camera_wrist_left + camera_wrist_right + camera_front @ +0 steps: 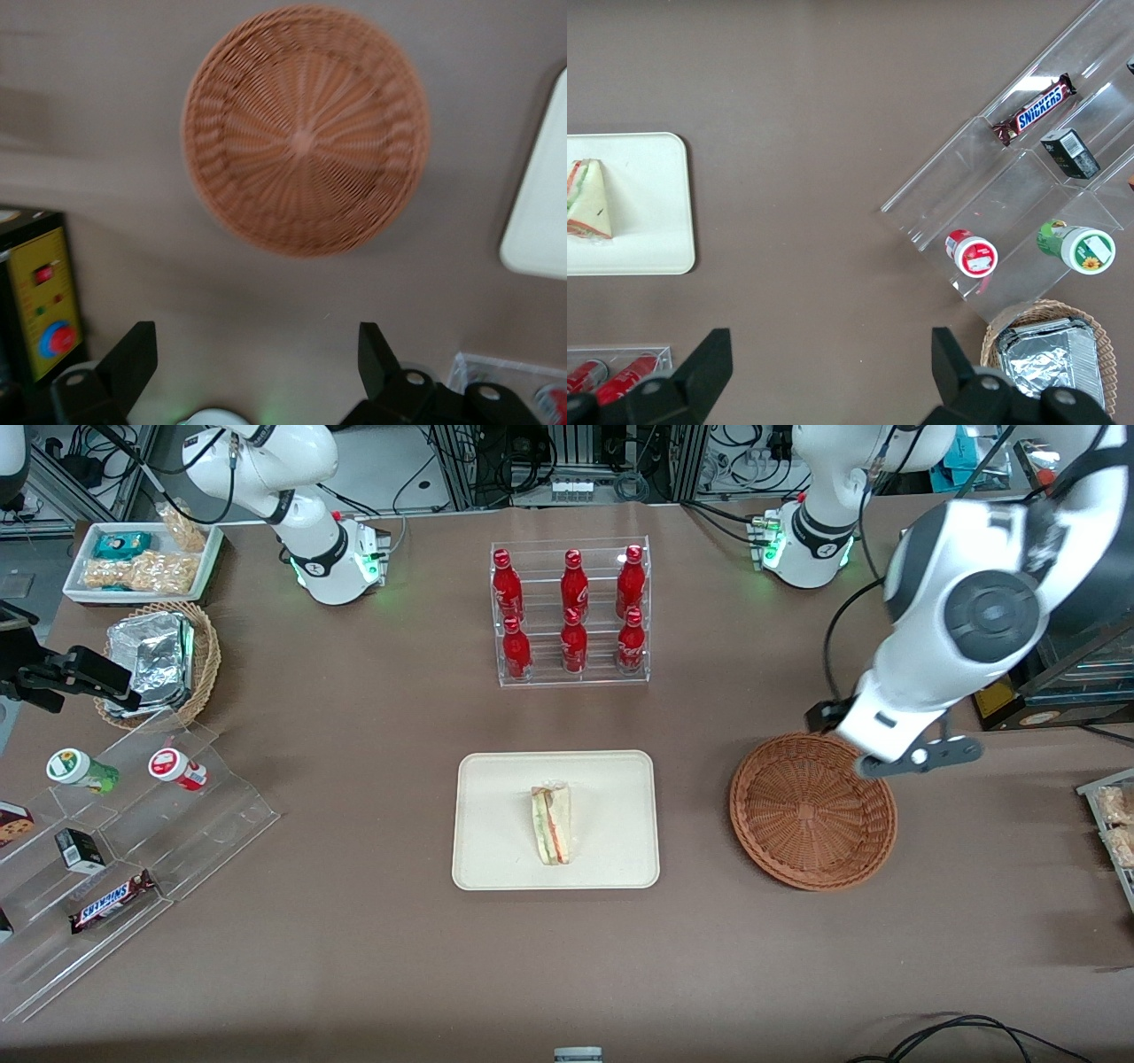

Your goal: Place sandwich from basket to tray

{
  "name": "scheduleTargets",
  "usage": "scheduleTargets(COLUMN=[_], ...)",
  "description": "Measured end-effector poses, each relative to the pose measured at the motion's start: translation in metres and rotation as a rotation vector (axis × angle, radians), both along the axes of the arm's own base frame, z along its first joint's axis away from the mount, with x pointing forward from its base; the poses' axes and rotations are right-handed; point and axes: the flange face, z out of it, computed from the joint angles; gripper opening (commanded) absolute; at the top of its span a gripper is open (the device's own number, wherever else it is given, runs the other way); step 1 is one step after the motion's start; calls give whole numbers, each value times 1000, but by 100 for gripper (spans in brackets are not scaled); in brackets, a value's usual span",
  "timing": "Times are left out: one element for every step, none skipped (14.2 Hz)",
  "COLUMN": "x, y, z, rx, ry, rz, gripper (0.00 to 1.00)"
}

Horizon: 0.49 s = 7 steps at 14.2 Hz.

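The sandwich (552,824), a wrapped wedge with orange-red and green layers, lies in the middle of the cream tray (496,850); both also show in the right wrist view, the sandwich (586,199) on the tray (656,204). The reddish-brown wicker basket (811,810) stands empty beside the tray, toward the working arm's end. My left gripper (886,753) hangs high above the basket's rim, on the side farther from the front camera. In the left wrist view the gripper (255,354) is open and empty, with the basket (306,133) and a tray corner (540,212) below.
A clear rack of red bottles (571,611) stands farther from the front camera than the tray. A tan basket of foil packs (159,660), a white snack dish (142,558) and an acrylic step stand (115,841) lie toward the parked arm's end. A yellow control box (40,301) is near the basket.
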Motion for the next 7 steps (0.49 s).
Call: scheduleTargets(x=[-4, -8, -12, -16, -19, -21, -23], y=[14, 27, 42, 57, 73, 88, 99], z=[9, 19, 30, 40, 50, 60, 69], rx=[-6, -18, -33, -61, -96, -119, -133], ry=[13, 20, 25, 24, 20, 8, -7], rz=[-5, -10, -11, -14, -26, -46, -71], gripper=[100, 100, 100, 100, 100, 100, 100])
